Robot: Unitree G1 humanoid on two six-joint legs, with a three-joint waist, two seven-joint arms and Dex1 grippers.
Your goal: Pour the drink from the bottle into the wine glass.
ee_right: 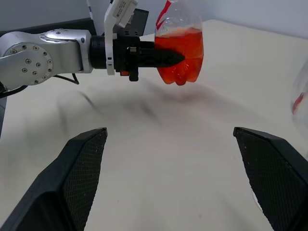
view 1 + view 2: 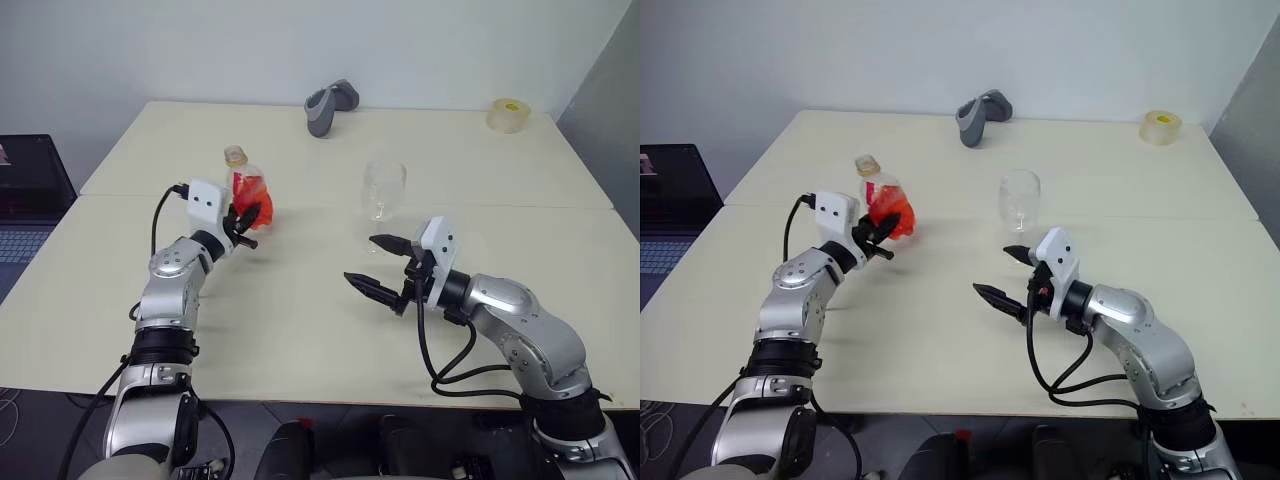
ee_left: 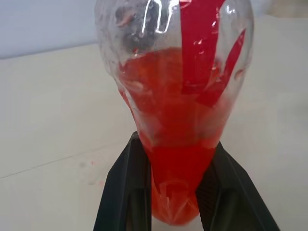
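- Our left gripper (image 2: 243,222) is clamped on the bottle (image 2: 247,193), lifted off the table (image 2: 300,320).
- Our right gripper (image 2: 378,268) gapes wide beside the wine glass (image 2: 383,188).
- Left wrist view reveals the drink (image 3: 173,125) between black fingers (image 3: 126,192).

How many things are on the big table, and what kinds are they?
Bottle with red drink, held in the left gripper: 1
Wine glass: 1
Grey object at the far edge: 1
Tape roll: 1
Total: 4
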